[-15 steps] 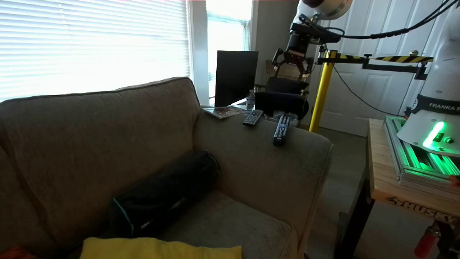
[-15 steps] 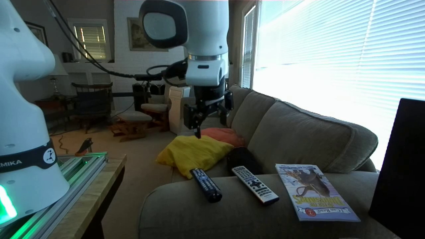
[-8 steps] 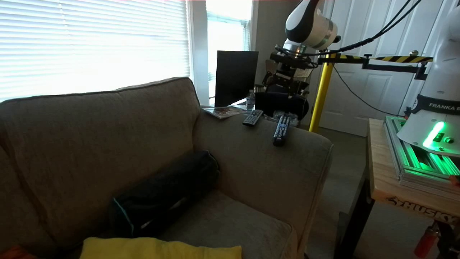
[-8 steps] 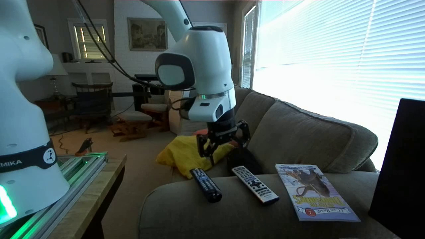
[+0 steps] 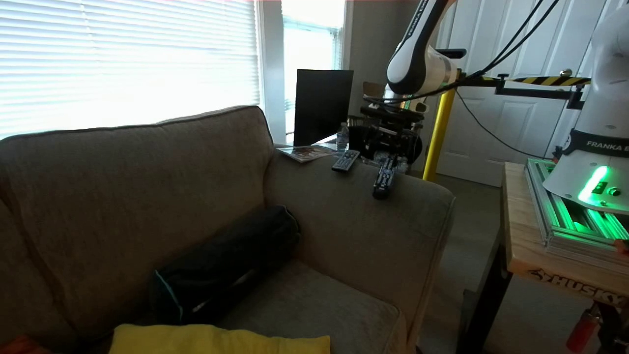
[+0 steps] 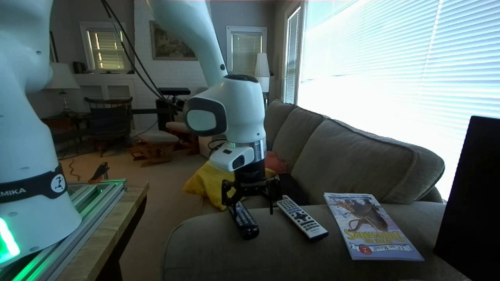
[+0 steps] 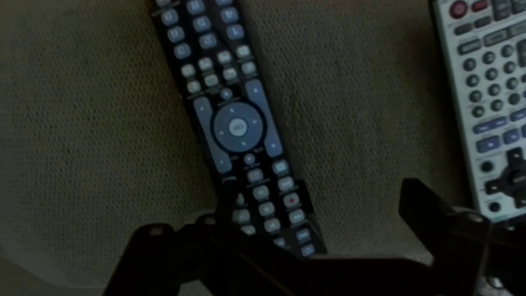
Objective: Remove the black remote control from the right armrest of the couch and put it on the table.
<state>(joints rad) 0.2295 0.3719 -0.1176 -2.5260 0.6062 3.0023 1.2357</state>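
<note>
One black remote (image 7: 239, 127) on right armrest (image 6: 203, 244), empty fingers (image 7: 423, 209) spread wide over it, bottle (image 5: 342, 138), contents unclear

A home, by its furnishings a living room; in both exterior views a tan couch (image 5: 172, 167) stands along wide window blinds (image 5: 123, 64); an exterior view adds a shaded lamp (image 6: 65, 77), a framed picture (image 6: 165, 43), a chair (image 6: 110, 119) and, on the couch's armrest (image 6: 289, 255), an "I Can Read!" book (image 6: 369, 228).
</note>
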